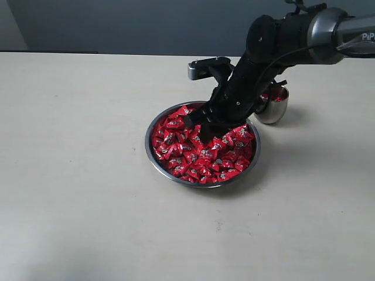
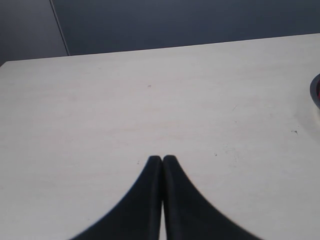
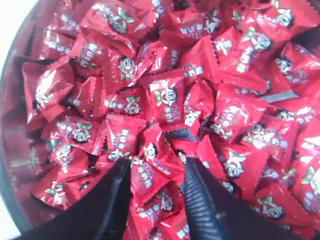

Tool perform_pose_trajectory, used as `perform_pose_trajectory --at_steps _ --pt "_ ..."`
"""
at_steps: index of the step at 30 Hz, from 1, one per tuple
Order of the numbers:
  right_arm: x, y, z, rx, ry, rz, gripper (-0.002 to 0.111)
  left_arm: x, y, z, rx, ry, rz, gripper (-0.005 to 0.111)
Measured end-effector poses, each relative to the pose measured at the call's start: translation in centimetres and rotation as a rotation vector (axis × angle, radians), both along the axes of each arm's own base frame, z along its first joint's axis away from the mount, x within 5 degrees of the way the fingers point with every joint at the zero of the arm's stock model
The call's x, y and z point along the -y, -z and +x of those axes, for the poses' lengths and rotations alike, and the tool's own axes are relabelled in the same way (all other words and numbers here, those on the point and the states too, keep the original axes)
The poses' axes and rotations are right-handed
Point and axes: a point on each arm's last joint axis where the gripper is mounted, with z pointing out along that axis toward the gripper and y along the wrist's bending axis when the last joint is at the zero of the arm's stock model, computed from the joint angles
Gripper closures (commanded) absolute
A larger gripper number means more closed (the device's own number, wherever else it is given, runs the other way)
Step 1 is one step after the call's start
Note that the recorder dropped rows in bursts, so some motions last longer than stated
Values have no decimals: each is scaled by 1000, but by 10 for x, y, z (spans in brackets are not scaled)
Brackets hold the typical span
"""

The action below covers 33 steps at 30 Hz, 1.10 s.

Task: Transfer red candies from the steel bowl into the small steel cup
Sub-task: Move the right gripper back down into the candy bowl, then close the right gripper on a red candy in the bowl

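right claw held just above the candies, jaws apart

the candies (image 3: 167, 97) are seen as small pillows in shiny red crinkled wrappers, each printed with a light cartoon mark and small lettering, the ends cut in zigzag. they are heaped in the bowl (image 1: 147, 143), a wide shallow steel dish with a thin rim, which is filled nearly across. the bowl is placed near the middle of the table (image 1: 76, 175). the cup (image 1: 274, 110), small, rounded and polished, is stood just behind the bowl's far right edge, and a little red is shown at its mouth.

the right gripper (image 3: 157, 167) is held just over the heap at the bowl's far side. its jaws are held apart, with nothing between them. the left gripper (image 2: 162, 159) is clenched, fingers pressed together with nothing between, above bare table.

the table is pale beige and matt, marked by a few faint specks. behind it a dark blue-grey wall (image 1: 117, 23) is seen.
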Motion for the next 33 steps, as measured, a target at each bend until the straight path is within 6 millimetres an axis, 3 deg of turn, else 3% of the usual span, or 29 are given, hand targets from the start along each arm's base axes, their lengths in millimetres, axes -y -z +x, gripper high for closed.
perform_pose_trajectory --at_steps 13,25,33 --pt "-18 -3 7 27 -302 -133 73 0 0 0 0 0 0 106" --pt "-17 -2 5 45 -410 -163 73 0 0 0 0 0 0 106" --pt "-35 -2 -6 146 -519 -218 73 0 0 0 0 0 0 106"
